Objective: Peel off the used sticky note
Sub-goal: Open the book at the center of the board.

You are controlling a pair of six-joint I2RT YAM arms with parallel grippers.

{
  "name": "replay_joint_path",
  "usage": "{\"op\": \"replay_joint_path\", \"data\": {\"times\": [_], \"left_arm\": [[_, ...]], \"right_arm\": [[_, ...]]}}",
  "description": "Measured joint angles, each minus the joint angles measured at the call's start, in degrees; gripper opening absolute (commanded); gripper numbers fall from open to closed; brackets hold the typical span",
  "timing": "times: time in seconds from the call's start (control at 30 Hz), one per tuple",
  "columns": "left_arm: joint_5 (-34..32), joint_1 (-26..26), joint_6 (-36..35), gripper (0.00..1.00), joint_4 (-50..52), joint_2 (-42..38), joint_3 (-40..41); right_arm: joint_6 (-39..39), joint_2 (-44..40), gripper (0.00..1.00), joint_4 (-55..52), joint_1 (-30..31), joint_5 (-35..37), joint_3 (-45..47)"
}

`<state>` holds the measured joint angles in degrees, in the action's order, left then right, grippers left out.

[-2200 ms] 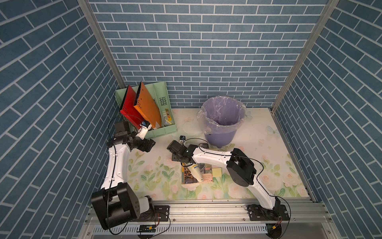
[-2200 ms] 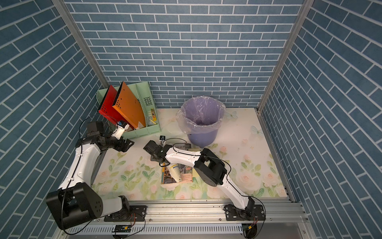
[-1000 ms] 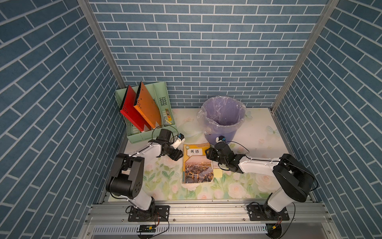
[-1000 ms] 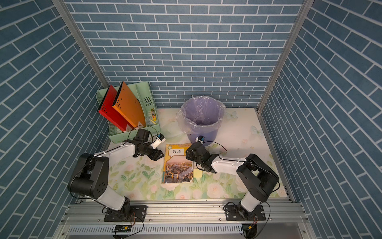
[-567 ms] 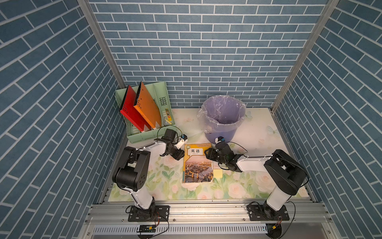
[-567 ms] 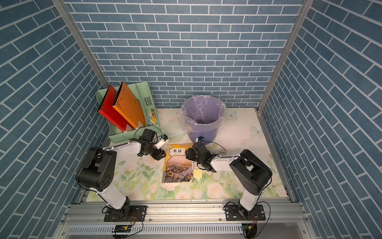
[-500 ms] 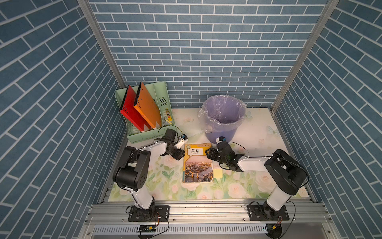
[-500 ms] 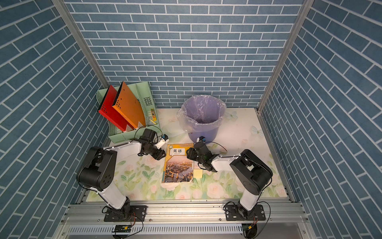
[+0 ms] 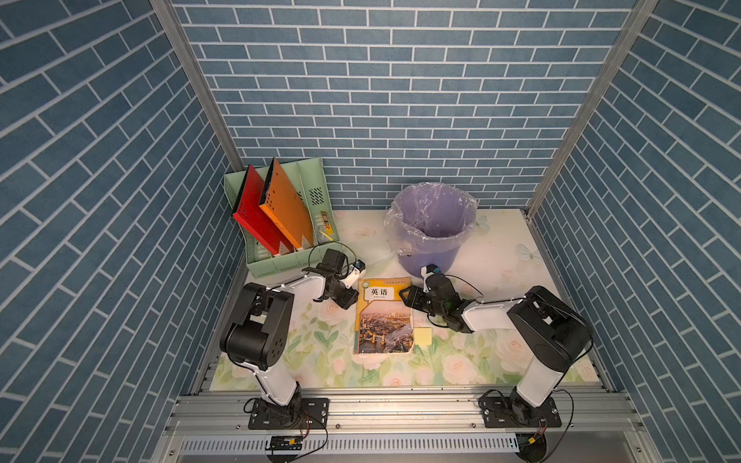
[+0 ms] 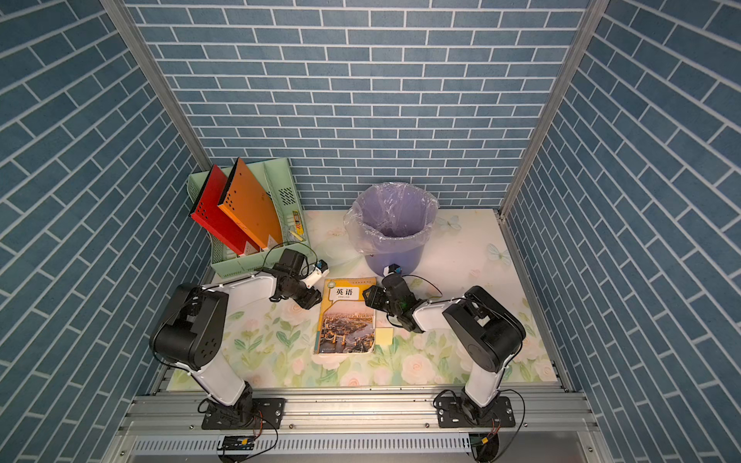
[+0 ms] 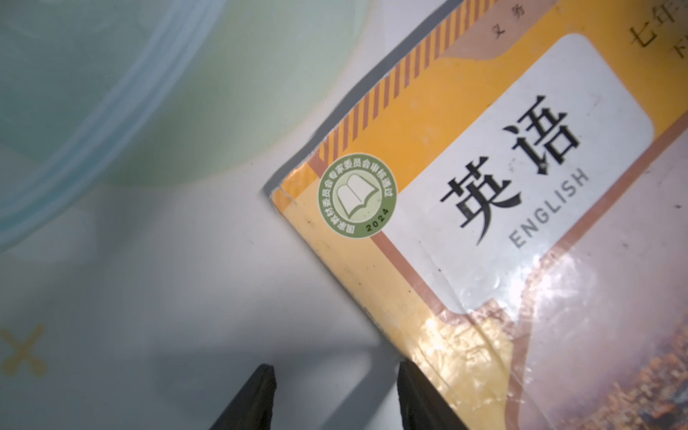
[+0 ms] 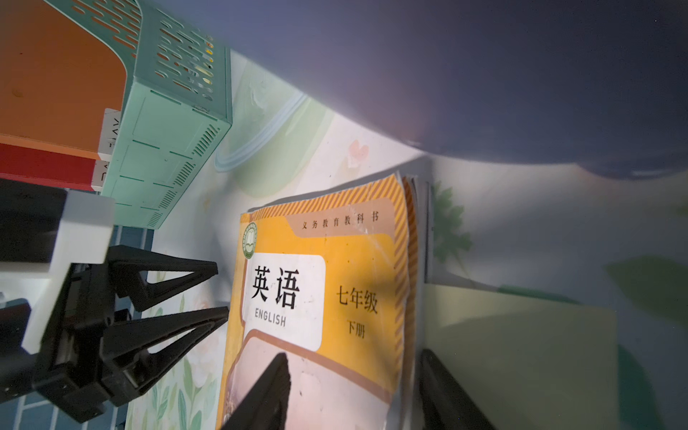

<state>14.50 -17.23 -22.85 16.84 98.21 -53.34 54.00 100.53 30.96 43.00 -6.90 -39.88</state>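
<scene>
A yellow English textbook [image 9: 383,316] [image 10: 347,320] lies shut on the table. A pale yellow sticky note [image 9: 423,336] [image 10: 384,336] juts out from its right edge, low down. My left gripper [image 9: 353,298] [image 11: 335,376] is open at the book's upper left corner, with one finger touching the spine edge and only table between the fingers. My right gripper [image 9: 407,296] [image 12: 353,361] is open across the book's upper right edge. One of its fingers [image 12: 271,387] is over the cover. The other lies beside the sticky note [image 12: 521,353].
A green file rack [image 9: 280,224] with a red and an orange folder stands at the back left. A purple bin [image 9: 431,228] with a clear liner stands just behind the book, close above my right wrist. Brick walls enclose the floral table [image 9: 501,352].
My left gripper has come from the file rack to the book's upper left corner. My right gripper has come across from the book's upper left side and settled at the book's right edge. In the last half second little has moved.
</scene>
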Motion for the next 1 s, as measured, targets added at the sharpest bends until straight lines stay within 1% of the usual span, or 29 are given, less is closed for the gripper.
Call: {"op": "replay_joint_path", "data": {"times": [0.13, 0.23, 0.3, 0.53, 0.57, 0.7, 0.73, 0.77, 0.87, 1.0], "left_arm": [[-0.4, 0.0, -0.3, 0.58, 0.0, 0.0, 0.0], [-0.4, 0.0, -0.5, 0.58, 0.0, 0.0, 0.0], [-0.4, 0.0, -0.7, 0.57, 0.0, 0.0, 0.0], [-0.4, 0.0, -1.0, 0.57, 0.0, 0.0, 0.0], [-0.3, 0.0, -1.0, 0.57, 0.0, 0.0, 0.0], [-0.3, 0.0, -1.0, 0.56, 0.0, 0.0, 0.0], [-0.4, 0.0, -1.1, 0.56, 0.0, -0.1, 0.0], [-0.4, 0.0, -1.2, 0.56, 0.0, -0.2, 0.0], [-0.2, 0.0, -1.4, 0.57, 0.3, -1.0, 0.0], [1.9, 0.0, -1.4, 0.6, 2.2, -2.9, -1.2]], "right_arm": [[1.2, 1.1, 0.5, 2.5, 0.0, -0.8, 0.0], [1.7, 1.3, 0.42, 3.9, 0.4, -1.0, 0.0], [2.2, 1.3, 0.39, 5.1, 1.0, -1.2, 0.0], [5.2, 1.6, 0.38, 10.6, 3.1, -3.4, 1.3], [5.7, 2.1, 0.35, 11.3, 3.1, -3.7, 1.4], [7.6, 4.3, 0.09, 12.9, 3.1, -4.1, 1.5], [7.9, 4.3, 0.03, 12.8, 3.2, -4.1, 1.5], [7.9, 4.2, 0.0, 12.6, 3.3, -4.0, 1.5], [7.1, 2.2, 0.0, 8.7, 4.8, -2.1, 0.3], [5.6, -2.3, 0.0, -1.5, 9.0, 2.7, -4.6]]}}
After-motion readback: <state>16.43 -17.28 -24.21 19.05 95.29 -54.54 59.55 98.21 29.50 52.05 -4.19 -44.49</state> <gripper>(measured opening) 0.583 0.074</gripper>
